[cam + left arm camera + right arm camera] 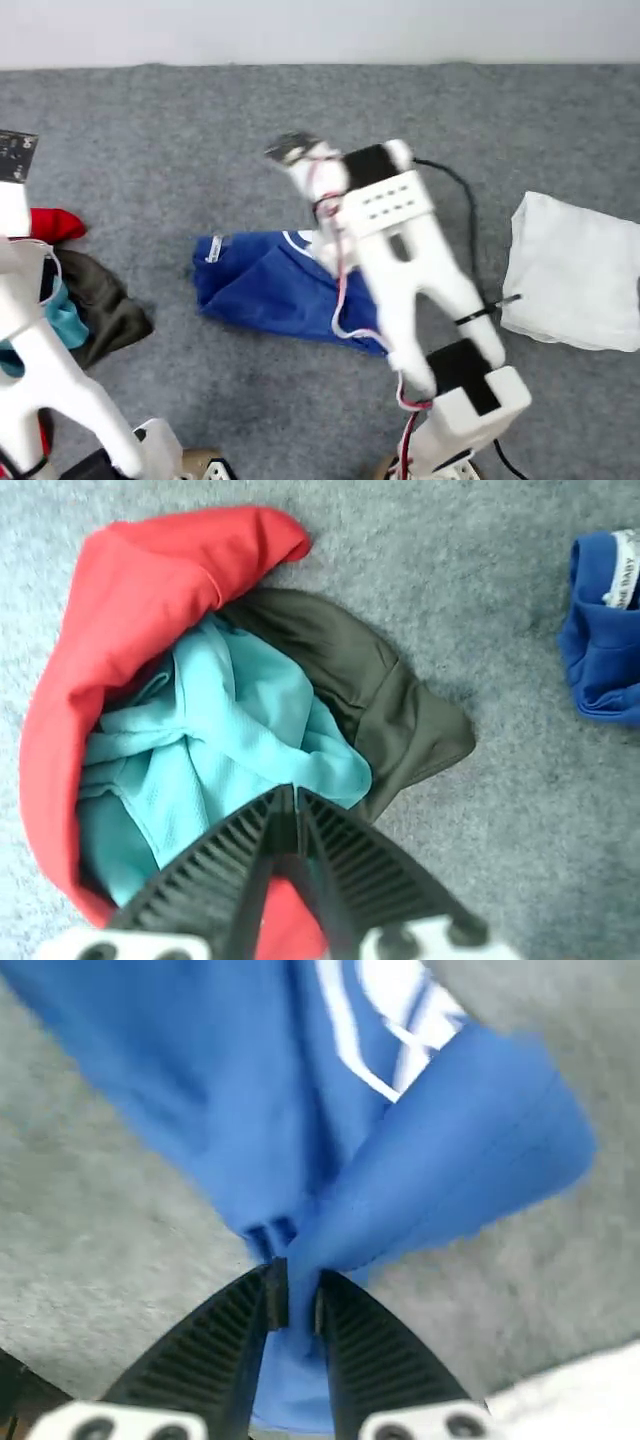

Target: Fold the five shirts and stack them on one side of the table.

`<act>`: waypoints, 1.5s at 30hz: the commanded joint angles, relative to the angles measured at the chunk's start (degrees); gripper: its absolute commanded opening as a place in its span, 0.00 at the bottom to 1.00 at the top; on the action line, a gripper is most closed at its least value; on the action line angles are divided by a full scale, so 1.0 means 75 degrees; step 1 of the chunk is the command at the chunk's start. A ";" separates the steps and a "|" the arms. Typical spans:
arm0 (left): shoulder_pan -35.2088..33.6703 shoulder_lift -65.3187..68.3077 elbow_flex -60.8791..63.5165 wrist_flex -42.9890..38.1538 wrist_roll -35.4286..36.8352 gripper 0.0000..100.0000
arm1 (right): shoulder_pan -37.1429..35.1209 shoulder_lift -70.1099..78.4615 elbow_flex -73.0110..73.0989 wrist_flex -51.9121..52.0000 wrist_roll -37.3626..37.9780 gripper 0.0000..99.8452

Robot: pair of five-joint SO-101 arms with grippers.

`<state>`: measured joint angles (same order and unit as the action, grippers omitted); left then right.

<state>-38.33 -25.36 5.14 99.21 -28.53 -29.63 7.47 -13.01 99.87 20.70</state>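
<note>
Folding blue shirt [260, 290]: right gripper [294, 1282] pinched on its edge. Left gripper [293, 798] closed, empty, over unfolded pile [200, 740]. Next, likely: carry edge across, release flat.

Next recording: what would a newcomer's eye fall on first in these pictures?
The crumpled bright blue shirt at the middle of the grey table, a fold of it pinched in the jaws of the right gripper. Next, the heap at one side: a red shirt wrapped round a teal shirt against a dark olive shirt, the left gripper shut above it. A folded white shirt lies at the opposite side.
</note>
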 commanded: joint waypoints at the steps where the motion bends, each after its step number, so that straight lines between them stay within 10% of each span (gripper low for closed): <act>1: 0.0105 -0.0340 -0.0029 0.0164 0.0070 0.02 | -0.0592 -0.0193 -0.0328 -0.0522 -0.0188 0.01; 25: 0.0094 -0.0375 -0.0029 0.0164 0.0352 0.02 | -0.1975 0.3780 -0.4185 -0.1061 -0.0340 0.01; 32: 0.0094 -0.0352 -0.0029 0.0164 0.0352 0.02 | -0.2397 0.4718 -0.6154 0.0264 -0.0387 0.28; 45: 0.0094 -0.0363 -0.0029 0.0164 0.0340 0.02 | -0.0768 0.3194 -0.3446 0.0428 0.0258 0.01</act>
<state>-37.63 -26.33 5.14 99.30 -26.24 -37.63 37.89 -48.18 100.48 21.05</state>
